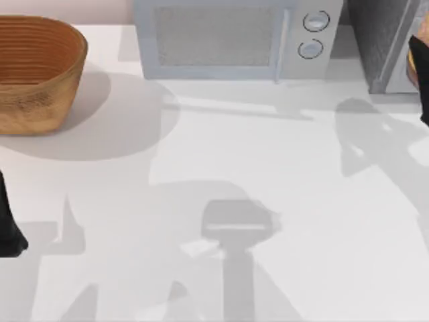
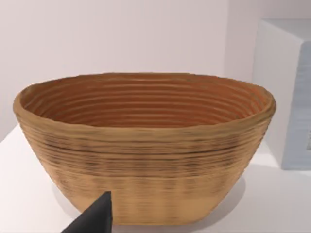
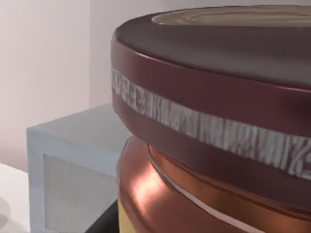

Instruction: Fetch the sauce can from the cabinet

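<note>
From above, the white table [image 1: 268, 201] is crossed by soft grey shadows, with a pale pinkish wall behind it. A woven basket [image 1: 33, 70] stands at the far left and a pale blue-grey microwave [image 1: 228, 40] with two round knobs sits at the back. To its right is the dark grey speckled cabinet [image 1: 379, 40], partly in view. At the right edge, just beside the cabinet, the right gripper [image 1: 421, 74] shows as a dark shape with a sliver of the sauce can [image 1: 411, 67] against it; whether it holds the can I cannot tell. The left arm is parked at the left edge, its gripper [image 1: 8, 228] low over the table.

In the left wrist view the basket [image 2: 146, 145] stands on the white table before the plain wall, a dark fingertip [image 2: 97, 216] in front; how far the fingers are apart cannot be told.

In the right wrist view the sauce can [image 3: 218, 121] looms very close: maroon lid with a silvery band, coppery body. The microwave [image 3: 63, 165] stands behind. No writing is readable.
</note>
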